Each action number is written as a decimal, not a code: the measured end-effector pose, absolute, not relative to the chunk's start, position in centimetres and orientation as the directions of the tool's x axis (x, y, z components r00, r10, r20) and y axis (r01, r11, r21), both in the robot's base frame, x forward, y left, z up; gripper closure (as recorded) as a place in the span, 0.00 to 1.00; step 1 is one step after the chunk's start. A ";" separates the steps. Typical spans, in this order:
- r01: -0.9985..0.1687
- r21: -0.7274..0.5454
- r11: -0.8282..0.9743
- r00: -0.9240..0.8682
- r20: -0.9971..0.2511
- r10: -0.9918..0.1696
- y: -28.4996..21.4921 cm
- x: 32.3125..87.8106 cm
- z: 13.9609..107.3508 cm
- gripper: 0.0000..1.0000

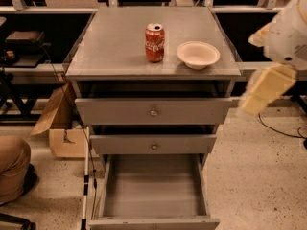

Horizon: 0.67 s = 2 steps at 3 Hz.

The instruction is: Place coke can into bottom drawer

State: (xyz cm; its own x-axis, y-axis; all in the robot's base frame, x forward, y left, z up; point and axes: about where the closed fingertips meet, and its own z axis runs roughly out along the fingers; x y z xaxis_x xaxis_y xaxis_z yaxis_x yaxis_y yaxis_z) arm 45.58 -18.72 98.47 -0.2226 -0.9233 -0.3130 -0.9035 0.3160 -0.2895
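The coke can (154, 42), red with white script and a silver top, stands upright on the grey cabinet top (115, 51), just left of a cream bowl (198, 54). The bottom drawer (153, 186) is pulled out towards me and its plain grey inside holds nothing. My gripper (266, 89) is the blurred cream part hanging off the white arm (288, 32) at the right edge. It is in the air to the right of the cabinet, higher than the cabinet top, well apart from the can.
The two upper drawers (153, 111) with round knobs are slightly pulled out. A cardboard box (62, 123) stands on the floor to the left of the cabinet. A person's knee (12, 169) is at the lower left. A thin white pole (86, 176) leans by the drawer's left side.
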 end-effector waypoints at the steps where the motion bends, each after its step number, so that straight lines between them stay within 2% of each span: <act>1: -0.896 -0.241 0.372 -0.230 -0.465 -0.855 -13.8 48.8 98.0 0.00; 2: -0.886 -0.184 0.426 -0.242 -0.601 -0.762 -8.8 52.2 98.3 0.00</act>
